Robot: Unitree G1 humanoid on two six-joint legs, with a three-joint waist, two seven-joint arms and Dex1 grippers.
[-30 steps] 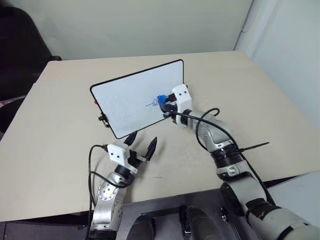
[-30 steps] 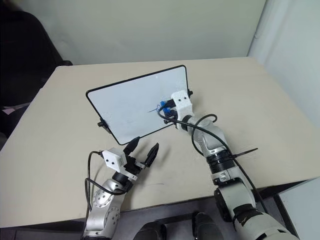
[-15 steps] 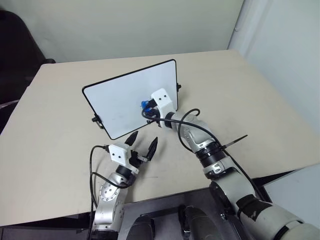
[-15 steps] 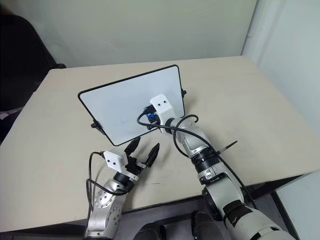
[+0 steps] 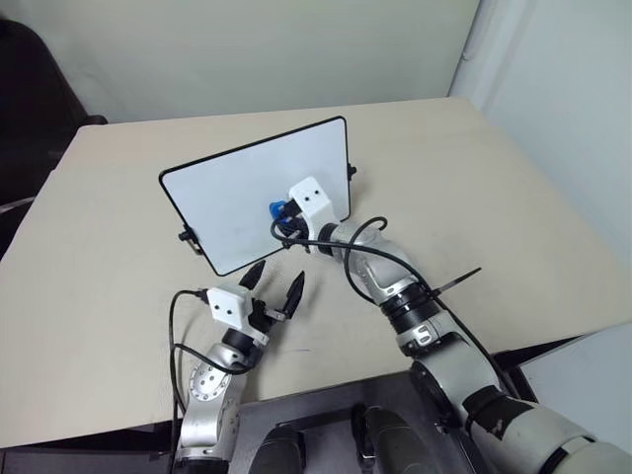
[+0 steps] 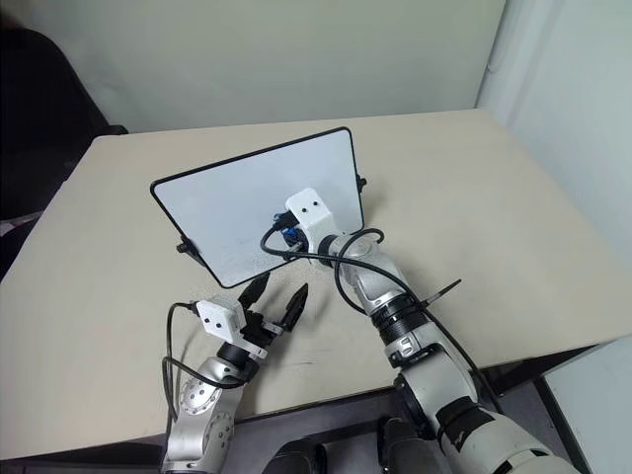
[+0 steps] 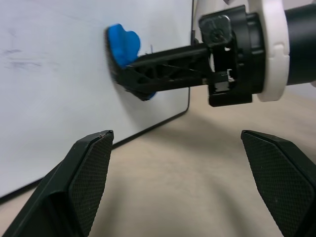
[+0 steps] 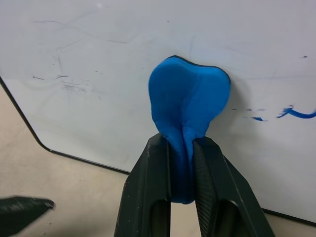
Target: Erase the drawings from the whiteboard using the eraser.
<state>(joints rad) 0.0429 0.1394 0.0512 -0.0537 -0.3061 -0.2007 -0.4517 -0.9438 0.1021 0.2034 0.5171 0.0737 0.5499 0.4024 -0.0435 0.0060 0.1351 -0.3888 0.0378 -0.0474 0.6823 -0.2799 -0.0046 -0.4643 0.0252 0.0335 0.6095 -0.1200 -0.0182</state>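
While the beige counter carries everything here, the largest thing standing on it is the whiteboard, a white panel in a thin black frame with rounded corners, propped up and leaning back, with small black knobs at its two short sides. Its face is mostly bare, with faint grey smudges across it in the right wrist view.

The right gripper reaches across from the right with its white housing in front of the board's lower right part, and its two black fingers are pinched tight on the eraser. The eraser is a bright blue soft block, squeezed at its base between the fingers and flaring wider at its free end, which presses flat against the board's white face.

The left gripper sits low over the counter just in front of the board's bottom edge, pointing toward it, with its fingers spread wide apart and nothing between them. It is near the right gripper but apart from it.

Of the drawings, a thin blue stroke and a couple of tiny blue flecks show on the board beside the eraser, close to it but not under it.
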